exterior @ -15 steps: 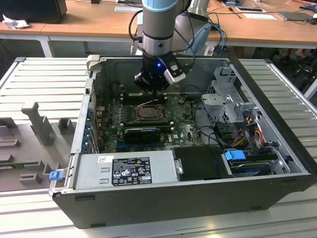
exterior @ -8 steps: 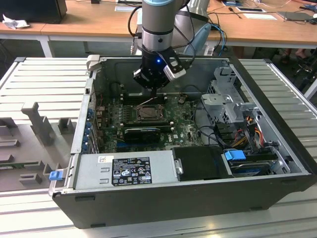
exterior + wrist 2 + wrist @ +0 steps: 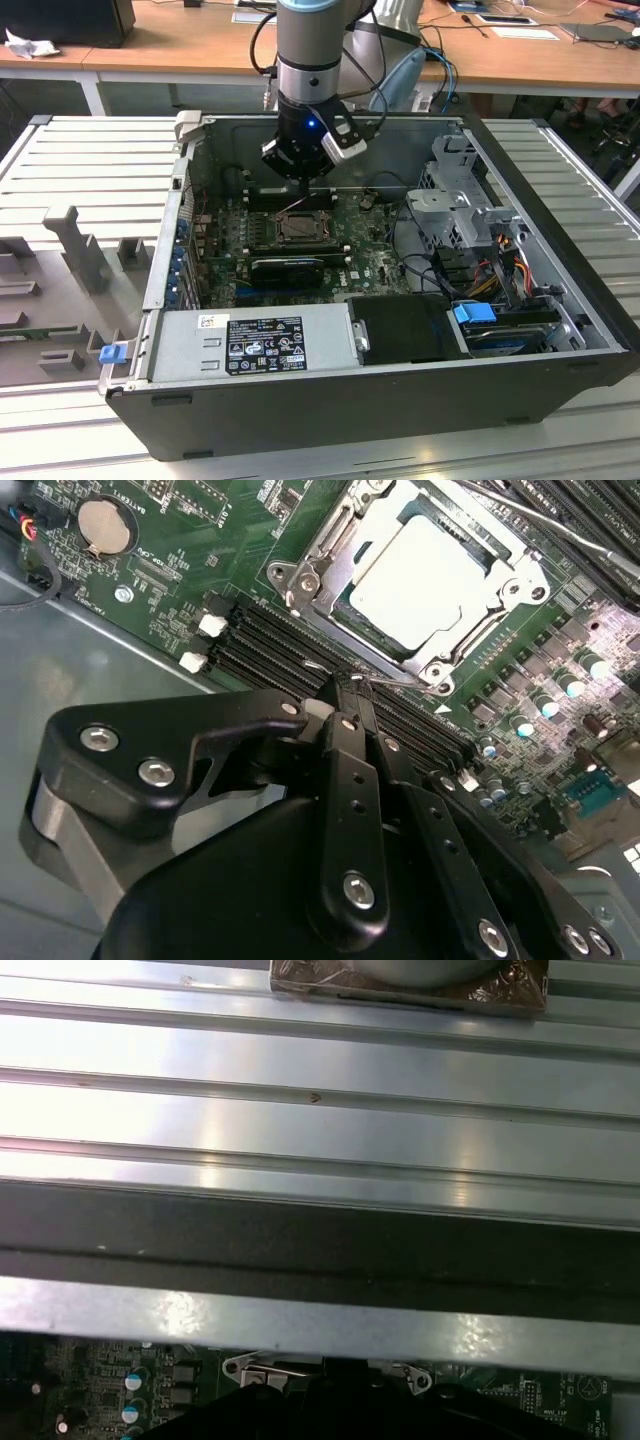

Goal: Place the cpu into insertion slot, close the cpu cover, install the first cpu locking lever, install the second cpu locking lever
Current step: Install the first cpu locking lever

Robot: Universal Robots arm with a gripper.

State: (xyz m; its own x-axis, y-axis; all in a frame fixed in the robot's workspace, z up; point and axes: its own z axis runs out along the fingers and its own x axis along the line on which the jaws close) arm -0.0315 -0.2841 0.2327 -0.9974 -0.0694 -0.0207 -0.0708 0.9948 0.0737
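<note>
The gripper [image 3: 352, 685] is seen lowered into the open computer case [image 3: 560, 300], just beside the insertion slot [image 3: 425, 575] on the green motherboard [image 3: 200, 540]. In the second wrist view its fingers [image 3: 350, 750] are pressed together with no gap between them, and their tips sit at a thin silvery locking lever [image 3: 335, 668] that runs along the near edge of the socket — whether the wire is actually pinched cannot be told. The cpu [image 3: 425, 565] is seated flat in the slot, its pale square face exposed through the opening of the cpu cover [image 3: 320, 545], which lies folded down around it. A round coin battery [image 3: 106, 525] is set on the board well apart from the socket, and black memory slots [image 3: 270, 640] run between the socket and the fingers. In the exterior view the gripper [image 3: 300, 185] is held over the socket [image 3: 298, 228] — a grey power supply [image 3: 250, 345] lies along the case's near side.
</note>
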